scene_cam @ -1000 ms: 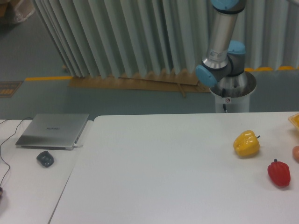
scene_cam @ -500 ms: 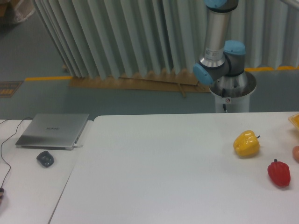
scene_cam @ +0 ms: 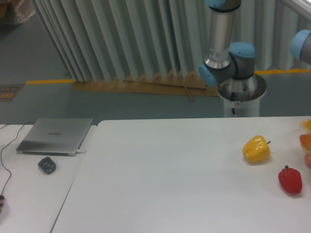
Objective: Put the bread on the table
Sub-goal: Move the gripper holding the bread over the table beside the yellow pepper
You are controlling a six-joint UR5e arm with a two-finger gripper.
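The bread does not show anywhere in the camera view. The white table [scene_cam: 170,184] fills the lower part of the frame. Behind its far edge stands the arm's base [scene_cam: 236,90], with a grey link [scene_cam: 219,34] rising out of the top of the picture. A blue joint [scene_cam: 302,46] of the arm shows at the right edge. My gripper is out of view, past the frame's right side.
A yellow bell pepper [scene_cam: 256,149] and a red pepper [scene_cam: 290,180] lie on the table's right side. Orange and yellow items [scene_cam: 306,141] are cut off at the right edge. On the left desk sit a grey laptop [scene_cam: 56,136] and a mouse [scene_cam: 47,165].
The upright link has swung slightly left, and a blue joint has come into view at the upper right edge. An orange shape now shows at the right edge above the table.
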